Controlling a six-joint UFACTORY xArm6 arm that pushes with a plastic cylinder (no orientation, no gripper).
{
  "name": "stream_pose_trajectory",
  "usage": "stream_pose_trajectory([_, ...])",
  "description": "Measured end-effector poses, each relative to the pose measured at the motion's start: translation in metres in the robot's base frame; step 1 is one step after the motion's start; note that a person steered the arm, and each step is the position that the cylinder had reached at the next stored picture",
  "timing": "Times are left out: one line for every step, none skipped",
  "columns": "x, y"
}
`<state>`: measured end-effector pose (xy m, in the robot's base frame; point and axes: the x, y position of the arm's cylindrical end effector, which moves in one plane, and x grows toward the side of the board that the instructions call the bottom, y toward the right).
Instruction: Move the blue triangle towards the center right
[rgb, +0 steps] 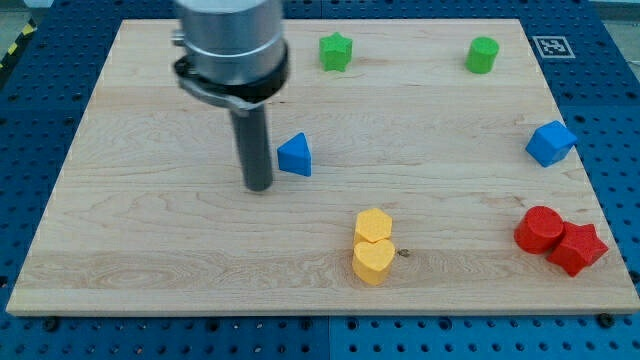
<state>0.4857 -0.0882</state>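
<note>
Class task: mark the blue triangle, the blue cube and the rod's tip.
blue triangle (295, 156), camera view, middle of its front face.
blue cube (550, 143), camera view, centre of its body.
my tip (259, 187), camera view, rod's very lower end.

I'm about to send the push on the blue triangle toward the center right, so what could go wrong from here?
1. My tip sits just to the view's left of the blue triangle and slightly lower; an off-centre push could spin the triangle or let it slip past the tip.
2. The blue cube already sits at the center right, so the triangle may bump it.
3. If the push drifts toward the view's bottom, it may hit the yellow hexagon and yellow heart.
</note>
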Motion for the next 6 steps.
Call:
stream_pose_trajectory([-0.017,0.003])
stream_pose_trajectory([-0.038,0.087])
stream_pose_trajectory([-0.052,0.175])
stream_pose_trajectory([-0.052,0.2])
stream_pose_trajectory([-0.052,0.165])
stream_pose_trajectory([-0.073,0.146])
